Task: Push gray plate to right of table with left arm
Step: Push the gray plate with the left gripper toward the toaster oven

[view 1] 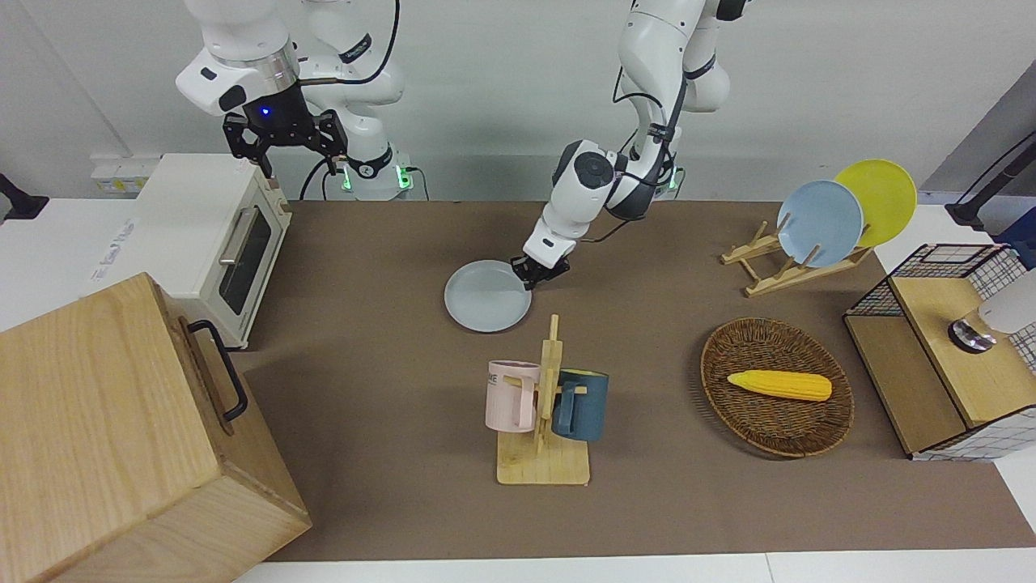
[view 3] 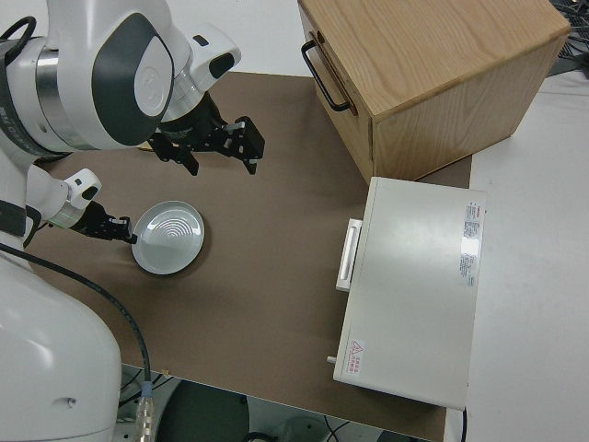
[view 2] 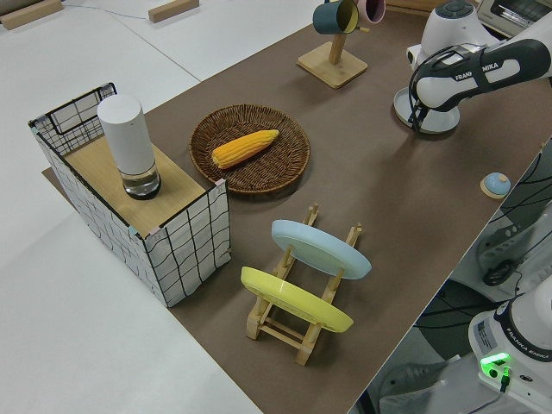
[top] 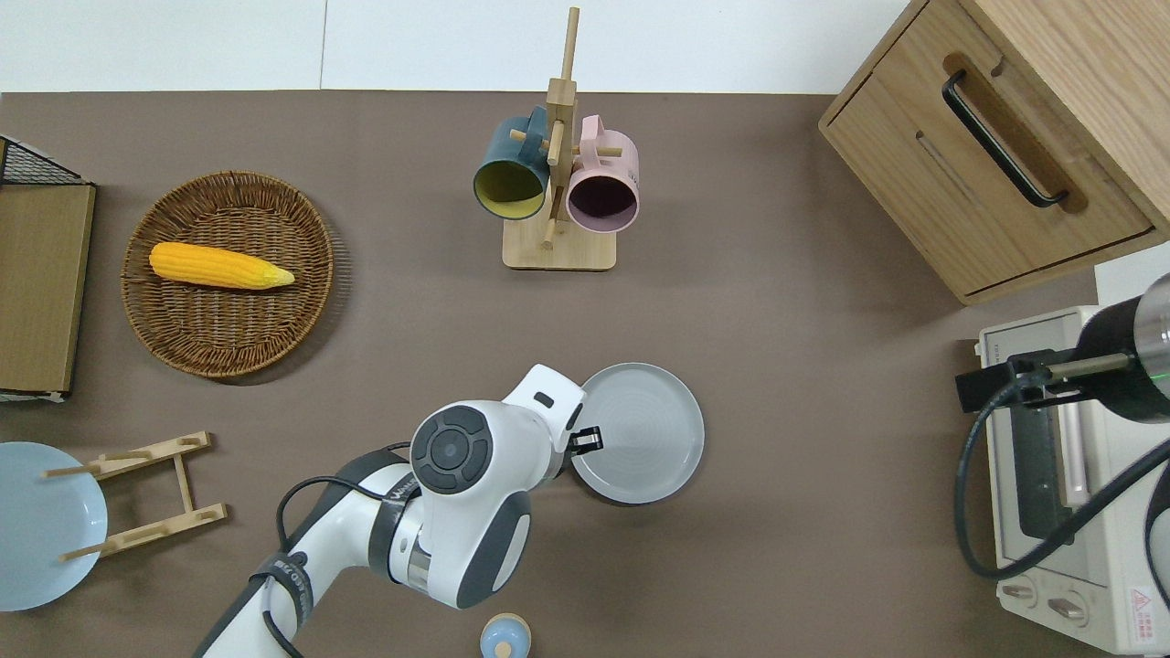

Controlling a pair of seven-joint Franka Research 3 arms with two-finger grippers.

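While working outward from the robots' edge, note first the small blue bell (top: 505,637), well clear of the push line and no concern. Next out, find the left gripper (top: 588,440) low at the table (top: 804,384), touching the rim of the gray plate (top: 640,434) on the side toward the left arm's end; it is clenched, so treat the contact as a blunt tip against a low lip. Find the plate itself flat on the brown cover about midway along, nearer to the robots than the mug rack (top: 558,247) and well apart from the toaster oven (top: 1051,475) at the right arm's end. Judge the push as under way but unfinished, with plenty of bare cover left toward the oven. To do it well, press through the plate's centre line rather than off to one edge, or expect spin and a slip off the tip. Ride low enough to catch the rim, not so low as to drag on the cover, nor so high as to climb over the lip. Drive straight along the table, slow and even, steering clear of the rack base farther out. Stop short of the oven and of the parked right gripper (view 1: 283,146), jaws spread. Farthest out, disregard the wooden cabinet (top: 1005,137): probably off the path.
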